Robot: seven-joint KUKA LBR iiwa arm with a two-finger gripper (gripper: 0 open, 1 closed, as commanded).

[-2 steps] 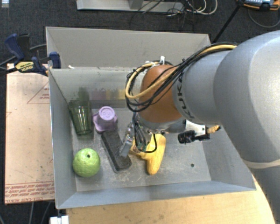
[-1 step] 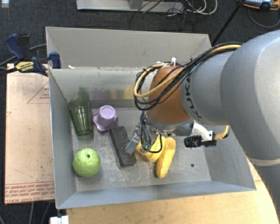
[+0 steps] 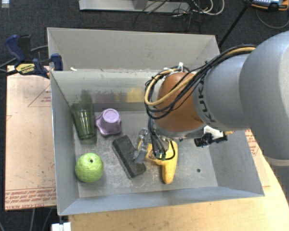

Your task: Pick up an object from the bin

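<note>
- The grey bin (image 3: 207,170) (floor scuffed) is set on light boards.
- The gripper (image 3: 148,150) is seen between a dark block (image 3: 127,159) and a banana (image 3: 167,171); its grip cannot be told.

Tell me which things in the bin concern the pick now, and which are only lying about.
Concerned with the pick: the gripper, low in the grey bin; the dark grey block and the yellow banana beside it.
Only lying about: green apple, purple cup, green tumbler, all farther left.

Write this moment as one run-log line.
pincer: low in bin, between dark grey block and banana | apple, purple cup, green glass: at left
</note>
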